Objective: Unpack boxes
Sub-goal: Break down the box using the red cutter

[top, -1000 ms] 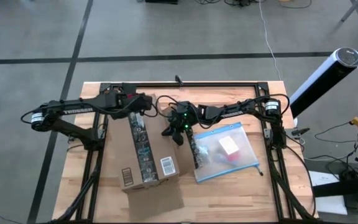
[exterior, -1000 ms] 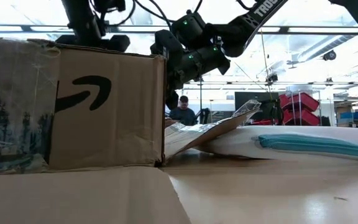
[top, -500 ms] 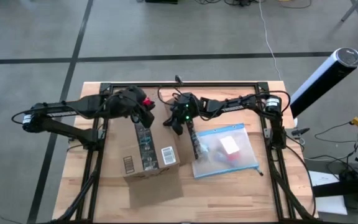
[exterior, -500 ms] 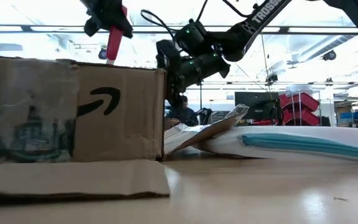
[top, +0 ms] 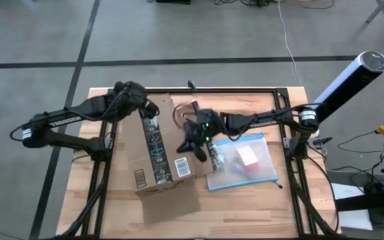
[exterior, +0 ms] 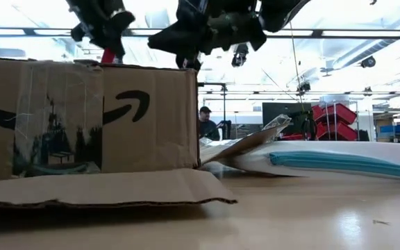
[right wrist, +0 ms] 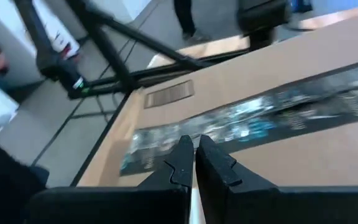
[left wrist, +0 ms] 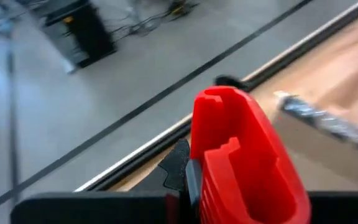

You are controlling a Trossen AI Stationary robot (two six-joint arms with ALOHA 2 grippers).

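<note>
A brown cardboard box (top: 153,157) stands left of the table's middle, with a taped seam along its top and one flap (exterior: 96,189) lying flat on the near side. My left gripper (top: 145,109) hovers over the box's far end, shut on a small red tool (left wrist: 247,143). My right gripper (top: 191,141) is shut and hangs at the box's right top edge (exterior: 189,67), over the tape strip (right wrist: 247,121). A clear pouch with a blue edge (top: 245,163) lies to the right. My left gripper holds the red tool's rear end (left wrist: 229,193) between its fingers, and the gripper's own body hides the place of contact. The tool sticks out forward past the fingers, lifted clear above the box's far top edge (exterior: 107,55). My right gripper's shut fingertips (right wrist: 185,163) point down at the box's top near its right edge; I cannot tell whether they touch it.
A loose taped cardboard strip (top: 213,160) lies between box and pouch, leaning up on the pouch (exterior: 245,142). Black frame rails (top: 212,90) run along the table's far and side edges. A person (exterior: 205,121) stands in the room behind. Bare wood (top: 245,213) shows near the front right.
My left gripper has risen off the box's far end with the red tool and gone slightly toward the table's far left. My right gripper has risen above the box's right top edge. The box has slid a little toward the right, its near flap spread flatter.
</note>
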